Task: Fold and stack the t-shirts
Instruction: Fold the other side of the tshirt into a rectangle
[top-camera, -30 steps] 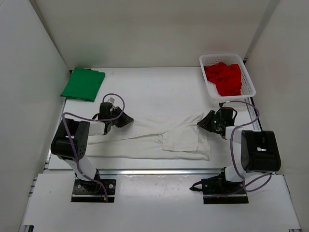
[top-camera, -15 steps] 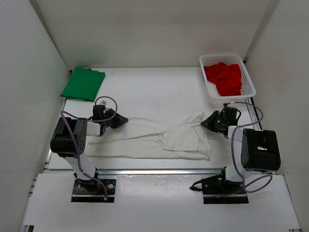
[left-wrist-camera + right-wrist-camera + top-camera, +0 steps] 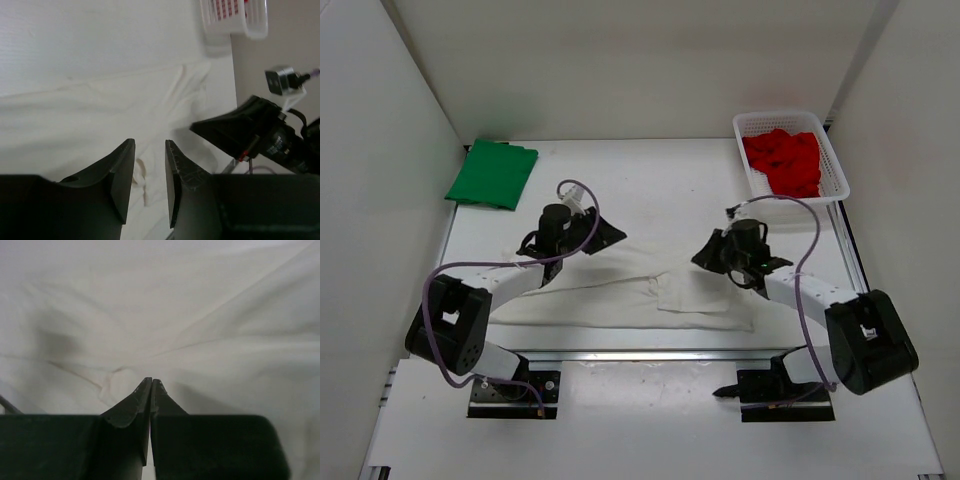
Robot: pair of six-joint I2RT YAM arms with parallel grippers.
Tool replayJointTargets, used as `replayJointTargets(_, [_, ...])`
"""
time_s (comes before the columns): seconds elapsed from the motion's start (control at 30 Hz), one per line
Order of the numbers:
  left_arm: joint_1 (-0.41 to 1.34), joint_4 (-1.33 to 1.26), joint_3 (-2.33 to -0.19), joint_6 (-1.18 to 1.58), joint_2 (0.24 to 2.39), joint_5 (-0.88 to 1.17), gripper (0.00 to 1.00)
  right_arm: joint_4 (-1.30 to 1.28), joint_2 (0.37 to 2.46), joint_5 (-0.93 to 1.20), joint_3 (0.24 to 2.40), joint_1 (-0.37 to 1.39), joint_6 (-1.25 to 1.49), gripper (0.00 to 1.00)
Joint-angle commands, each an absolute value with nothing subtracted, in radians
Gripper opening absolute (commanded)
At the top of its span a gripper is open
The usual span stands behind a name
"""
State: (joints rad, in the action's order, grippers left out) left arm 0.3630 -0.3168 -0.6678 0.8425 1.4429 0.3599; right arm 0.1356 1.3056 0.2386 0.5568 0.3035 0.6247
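Note:
The white t-shirt lies spread and creased across the front of the table, with a folded patch near its right end. My left gripper hovers open and empty over its upper edge; cloth shows below the jaws. My right gripper is shut, its tips empty above the white cloth. The green t-shirt lies folded at the back left. The red t-shirt is bunched in the basket.
The white mesh basket stands at the back right, and shows in the left wrist view. White walls enclose the table on three sides. My right arm shows close ahead of the left gripper.
Both grippers moved from the shirt's outer ends towards the middle. The shirt's upper right corner stayed where it was. The left gripper rose above the cloth.

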Motion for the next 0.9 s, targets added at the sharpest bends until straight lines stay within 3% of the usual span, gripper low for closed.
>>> replayJointTargets(0.0, [0.437, -0.241, -0.66, 0.756, 1.428, 0.4, 0.42, 0.088, 1.389, 0.17, 0.575, 0.425, 0.618, 0.0])
replayJointTargets(0.17, [0.5, -0.288, -0.585, 0.768, 1.404, 0.459, 0.41, 0.106, 1.56, 0.209, 0.641, 0.437, 0.615, 0.0])
replayJointTargets(0.3, [0.486, -0.255, -0.552, 0.743, 1.326, 0.45, 0.44, 0.013, 1.893, 0.281, 1.027, 0.385, 0.574, 0.0])
replayJointTargets(0.4, [0.434, -0.196, -0.529, 0.719, 1.25, 0.446, 0.46, -0.314, 2.288, 0.34, 1.873, 0.353, 0.506, 0.0])
replayJointTargets(0.43, [0.411, -0.163, -0.522, 0.709, 1.237, 0.448, 0.46, -0.472, 2.45, 0.35, 2.043, 0.357, 0.468, 0.0])
replayJointTargets(0.5, [0.379, -0.099, -0.505, 0.69, 1.171, 0.434, 0.47, -0.69, 2.789, 0.399, 2.829, 0.364, 0.477, 0.01])
replayJointTargets(0.6, [0.348, -0.069, -0.469, 0.684, 1.099, 0.414, 0.5, -0.33, 2.454, 0.529, 2.315, 0.348, 0.563, 0.05])
replayJointTargets(0.77, [0.307, -0.052, -0.437, 0.695, 1.049, 0.417, 0.5, -0.47, 2.237, 0.465, 2.283, 0.377, 0.425, 0.31])
replayJointTargets(0.87, [0.296, -0.048, -0.433, 0.696, 1.042, 0.422, 0.51, -0.496, 2.07, 0.39, 2.098, 0.449, 0.347, 0.34])
